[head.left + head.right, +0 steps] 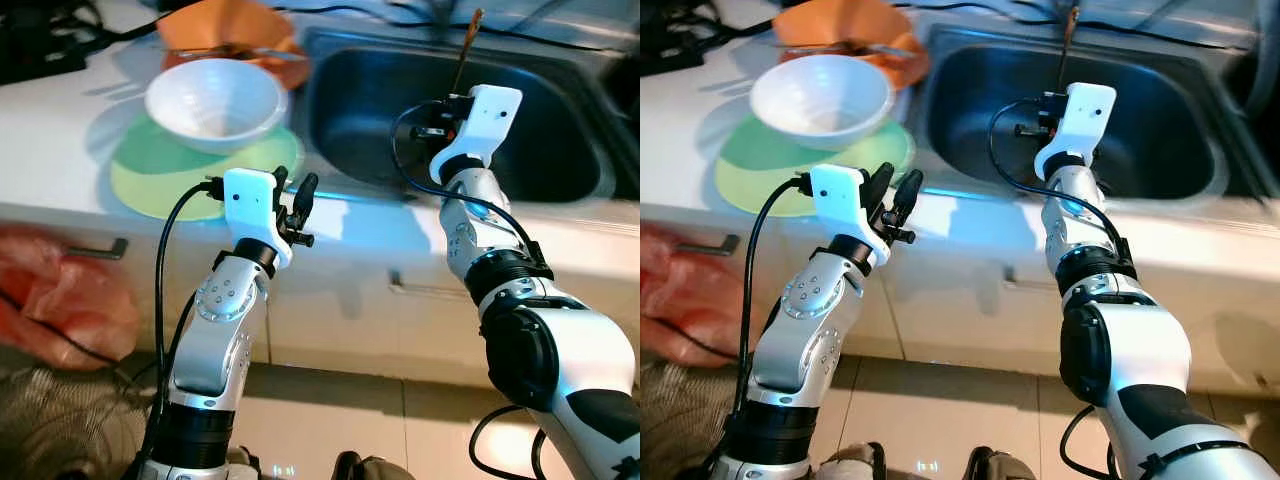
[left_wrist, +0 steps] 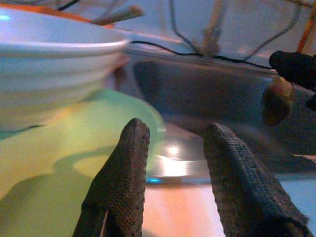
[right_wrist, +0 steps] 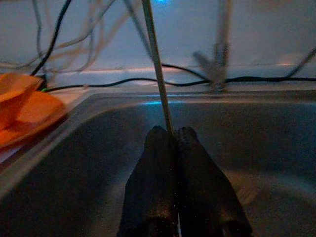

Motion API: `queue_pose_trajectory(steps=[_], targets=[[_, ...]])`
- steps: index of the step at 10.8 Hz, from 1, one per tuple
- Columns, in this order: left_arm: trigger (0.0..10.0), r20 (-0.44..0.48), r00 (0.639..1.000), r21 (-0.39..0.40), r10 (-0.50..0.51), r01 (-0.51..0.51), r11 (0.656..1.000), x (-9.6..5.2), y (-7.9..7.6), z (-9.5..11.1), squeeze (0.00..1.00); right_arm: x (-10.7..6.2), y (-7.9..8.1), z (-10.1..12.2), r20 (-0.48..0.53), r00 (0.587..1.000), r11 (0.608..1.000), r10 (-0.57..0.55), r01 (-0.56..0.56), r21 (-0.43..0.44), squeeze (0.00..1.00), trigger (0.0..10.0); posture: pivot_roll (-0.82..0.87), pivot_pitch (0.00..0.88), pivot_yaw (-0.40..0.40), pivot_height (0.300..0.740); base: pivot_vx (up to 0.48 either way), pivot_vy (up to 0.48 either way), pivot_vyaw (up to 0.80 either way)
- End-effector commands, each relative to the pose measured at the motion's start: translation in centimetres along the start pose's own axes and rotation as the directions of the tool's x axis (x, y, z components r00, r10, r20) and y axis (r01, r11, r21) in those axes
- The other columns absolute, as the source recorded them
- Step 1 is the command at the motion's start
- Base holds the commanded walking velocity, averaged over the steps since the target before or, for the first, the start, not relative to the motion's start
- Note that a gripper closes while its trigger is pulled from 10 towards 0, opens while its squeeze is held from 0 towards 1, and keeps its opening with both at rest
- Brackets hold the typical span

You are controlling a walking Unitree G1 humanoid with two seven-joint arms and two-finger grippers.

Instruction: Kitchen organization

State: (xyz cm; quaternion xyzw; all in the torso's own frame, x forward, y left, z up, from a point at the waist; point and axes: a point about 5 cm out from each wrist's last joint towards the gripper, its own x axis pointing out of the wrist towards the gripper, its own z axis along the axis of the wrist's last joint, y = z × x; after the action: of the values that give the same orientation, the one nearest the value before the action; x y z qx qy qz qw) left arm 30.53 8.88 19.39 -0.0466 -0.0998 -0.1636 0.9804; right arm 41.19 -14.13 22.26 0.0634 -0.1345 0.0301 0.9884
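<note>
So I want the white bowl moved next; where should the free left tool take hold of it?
Grip the bowl's near rim, coming from the counter edge: it sits upright on the green plate, wall flaring outward, but the open left tool now points past the bowl's right side.

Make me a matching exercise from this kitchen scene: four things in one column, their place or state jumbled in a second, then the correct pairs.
Things
1. white bowl
2. green plate
3. left gripper
4. right gripper

Place or state
A. shut on a thin stick above the sink
B. flat on the counter under the bowl
C. open, at the counter edge beside the plate
D. sitting on the green plate

Pairs: 1-D, 2-B, 3-C, 4-A
</note>
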Motion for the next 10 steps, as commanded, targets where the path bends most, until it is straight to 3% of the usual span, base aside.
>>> queue_pose_trajectory(steps=[1, 6, 10], targets=[[10.0, 0.007, 1.0, -0.006, -0.005, 0.005, 1.0, 0.12, -0.22, 0.09, 0.0, 0.31, -0.05, 0.73, 0.024, 1.0, 1.0, -0.002, 0.002, 0.011, 0.0, 10.0, 0.22, 0.157, -0.077, 0.74, 0.0, 0.0, 0.0], [10.0, 0.015, 1.0, -0.016, -0.023, 0.023, 1.0, 0.27, -0.52, 0.14, 0.0, 0.13, -0.38, 0.4, 0.014, 1.0, 1.0, -0.012, 0.012, 0.009, 0.0, 10.0, 0.21, 0.15, -0.075, 0.74, 0.0, 0.0, 0.0], [10.0, 0.014, 1.0, -0.009, -0.021, 0.021, 1.0, 0.31, -0.5, 0.09, 0.0, 0.03, -0.09, 0.13, 0.006, 1.0, 1.0, -0.002, 0.002, 0.013, 0.0, 10.0, 0.21, 0.146, -0.077, 0.74, 0.307, 0.0, 0.0]])
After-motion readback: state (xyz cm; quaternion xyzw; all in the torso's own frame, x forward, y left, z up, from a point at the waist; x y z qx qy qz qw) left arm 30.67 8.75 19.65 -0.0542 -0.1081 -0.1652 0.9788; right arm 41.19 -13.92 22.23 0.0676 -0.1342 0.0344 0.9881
